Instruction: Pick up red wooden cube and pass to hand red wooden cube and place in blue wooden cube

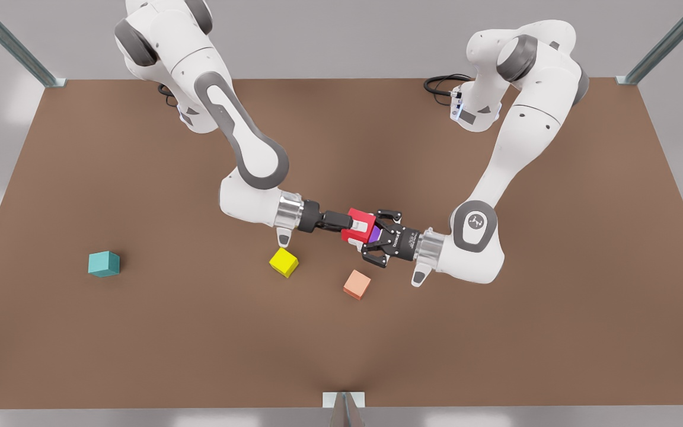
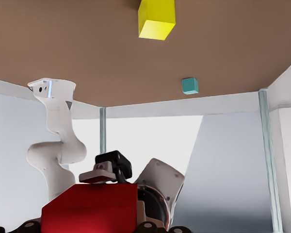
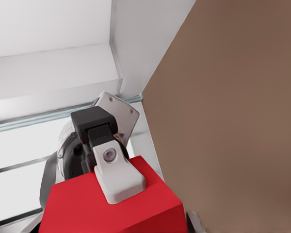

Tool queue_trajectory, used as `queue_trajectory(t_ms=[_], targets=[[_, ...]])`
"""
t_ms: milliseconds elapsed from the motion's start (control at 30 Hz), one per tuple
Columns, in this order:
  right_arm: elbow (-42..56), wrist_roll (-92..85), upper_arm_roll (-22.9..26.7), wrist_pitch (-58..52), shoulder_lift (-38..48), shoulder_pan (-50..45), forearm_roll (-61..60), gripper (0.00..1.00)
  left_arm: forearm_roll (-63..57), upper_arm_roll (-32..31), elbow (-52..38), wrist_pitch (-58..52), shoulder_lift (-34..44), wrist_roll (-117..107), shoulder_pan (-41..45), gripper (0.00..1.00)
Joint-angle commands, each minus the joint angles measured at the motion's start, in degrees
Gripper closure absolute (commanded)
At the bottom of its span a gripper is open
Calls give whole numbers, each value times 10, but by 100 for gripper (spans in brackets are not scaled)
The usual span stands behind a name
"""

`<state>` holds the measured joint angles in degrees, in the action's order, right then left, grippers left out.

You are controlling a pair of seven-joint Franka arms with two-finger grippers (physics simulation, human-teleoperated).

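Red wooden cube point(image 1: 360, 224) raised above the table point(image 1: 495, 356), pinched by right gripper point(image 1: 356, 227), lower part cropped in wrist views, left gripper point(image 1: 376, 236) abutting it, grip not discernible, purple cube point(image 1: 374, 235) mostly hidden between them, yellow cube point(image 1: 283, 262) and salmon cube point(image 1: 357, 284) near, blue wooden cube point(image 1: 104, 264) well apart.

Brown tabletop point(image 1: 140, 356), pale grey surround

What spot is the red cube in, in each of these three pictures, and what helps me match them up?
Front view: the red cube sits mid-picture, between the two arms' tips.
Left wrist view: close up, in front of the other arm.
Right wrist view: close up, with the brown table beside it.
Shared landmark: the pale fingertip lying on the cube.
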<state>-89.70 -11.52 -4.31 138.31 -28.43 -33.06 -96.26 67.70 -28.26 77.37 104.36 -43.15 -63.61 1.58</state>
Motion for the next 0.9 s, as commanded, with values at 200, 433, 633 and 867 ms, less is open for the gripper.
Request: queue_trajectory(t_ms=[200, 433, 633, 867], targets=[[14, -4, -4, -1, -8, 2, -1, 0, 1, -1, 0, 1, 1, 2, 0, 32], [26, -6, -4, -1, -15, 2, -1, 30, -2, 0, 0, 0, 1, 2, 0, 26], [26, -17, -4, -14, -15, 7, -1, 43, -3, 0, 0, 0, 1, 2, 0, 12], [25, -17, -4, -14, -14, 6, -1, 43, -4, 0, 0, -8, 1, 2, -1, 0]])
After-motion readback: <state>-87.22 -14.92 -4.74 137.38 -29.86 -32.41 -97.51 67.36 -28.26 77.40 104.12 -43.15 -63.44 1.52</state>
